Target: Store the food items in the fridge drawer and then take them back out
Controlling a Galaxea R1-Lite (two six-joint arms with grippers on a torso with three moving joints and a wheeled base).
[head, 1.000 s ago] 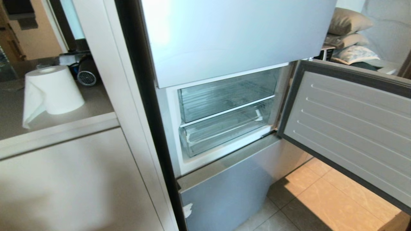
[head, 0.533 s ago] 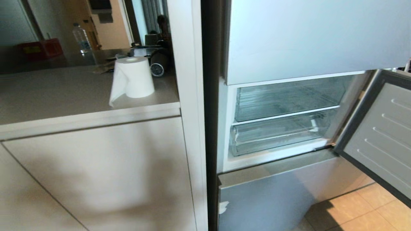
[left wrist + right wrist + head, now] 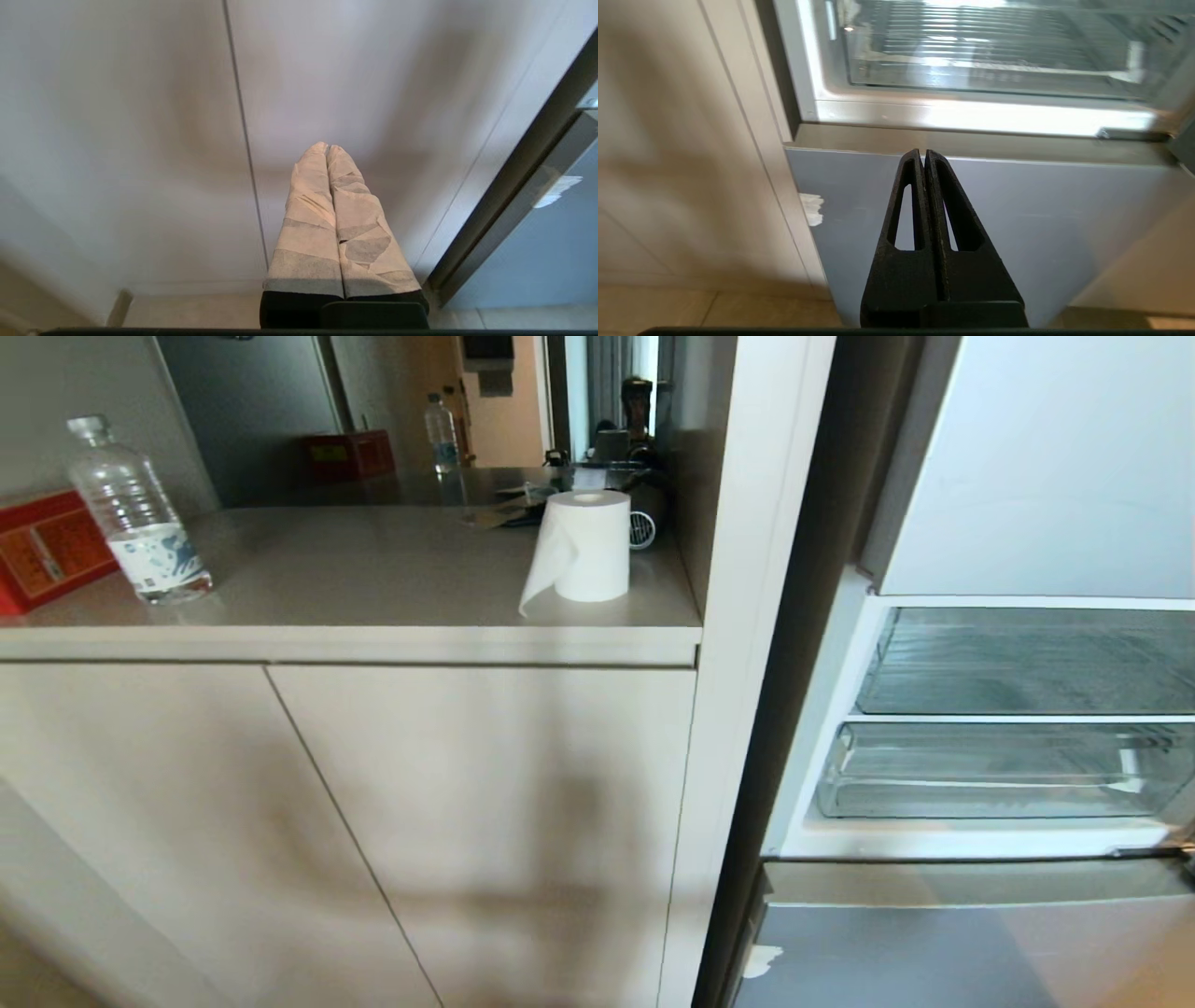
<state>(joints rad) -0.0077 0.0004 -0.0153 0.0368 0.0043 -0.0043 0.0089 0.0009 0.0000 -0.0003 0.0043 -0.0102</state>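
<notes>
Facing the fridge drawer (image 3: 994, 60), we keep our right fingers (image 3: 923, 156) pressed together (empty) just below it; our left fingers (image 3: 326, 148), likewise closed, point at a cabinet door (image 3: 140, 140).

Beige cabinet (image 3: 373, 803) under a grey counter (image 3: 373, 569); tiled floor (image 3: 668, 308) below.

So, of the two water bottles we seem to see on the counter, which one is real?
The water bottle beside the red box, at the counter's left end. The other bottle is only its reflection in the mirrored panel behind.
</notes>
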